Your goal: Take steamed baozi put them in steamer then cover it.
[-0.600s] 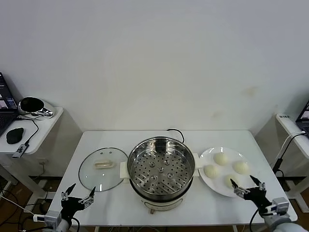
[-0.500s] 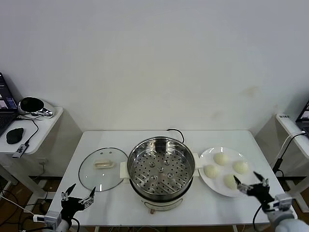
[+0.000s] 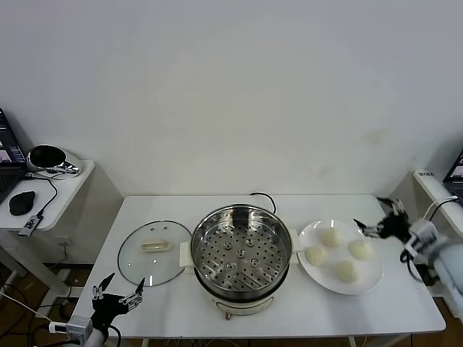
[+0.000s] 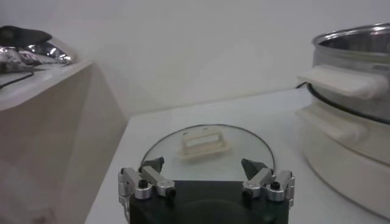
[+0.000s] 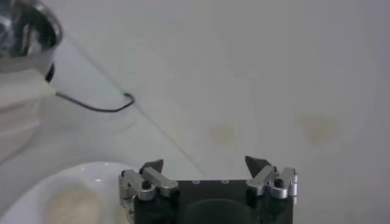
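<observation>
Reach is the step in hand: the right gripper (image 3: 377,219), fingers spread and holding nothing, hangs at the right of the head view, over the far right edge of the white plate (image 3: 367,278). All four steamed baozi (image 3: 332,237) lie on that plate, untouched. The steamer (image 3: 241,253) stands open at lower centre, its tray bare; the cover (image 3: 153,252) lies flat on the table to its left. The left gripper (image 3: 116,295) waits spread at the lower left corner (idle, it seems). Next, the right gripper likely must descend over the nearest bun and close gently, though its height is hard to judge.
</observation>
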